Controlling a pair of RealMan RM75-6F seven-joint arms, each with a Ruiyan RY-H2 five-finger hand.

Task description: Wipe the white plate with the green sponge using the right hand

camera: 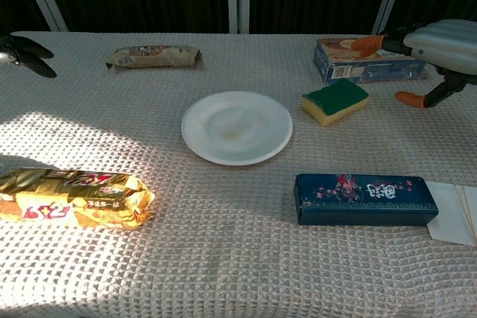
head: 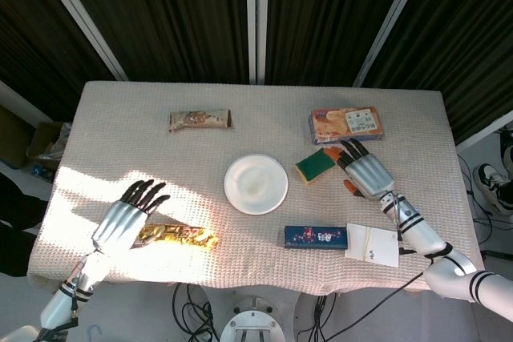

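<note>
Woven beige cloth covers the bench [head: 417, 118], and nearest to the robot lie a yellow snack pack [camera: 71, 199], just beside the left hand [head: 128, 212], and a dark blue box [camera: 363, 199] with a white paper [head: 373, 243] next to it, both on the near side of the right hand [head: 365, 170].

The left hand rests with its fingers spread and holds nothing. The right hand is also empty; its fingers are apart and point toward the green sponge [camera: 335, 100]. From the chest view the hand seems to hover above the cloth, close to the sponge but not yet touching it.

The sponge lies just beyond the fingertips of the right hand, green side up, between this hand and the white plate [camera: 237, 126]. The plate is further to the inner side, near the sponge but apart from it.

Behind the right hand sits a biscuit box [head: 345, 125], and far across from it a brown snack bar [head: 200, 120].

I judge the step is the reach for the sponge. Next, the hand needs to go lower and forward, close around the sponge's sides, then carry it to the plate.
</note>
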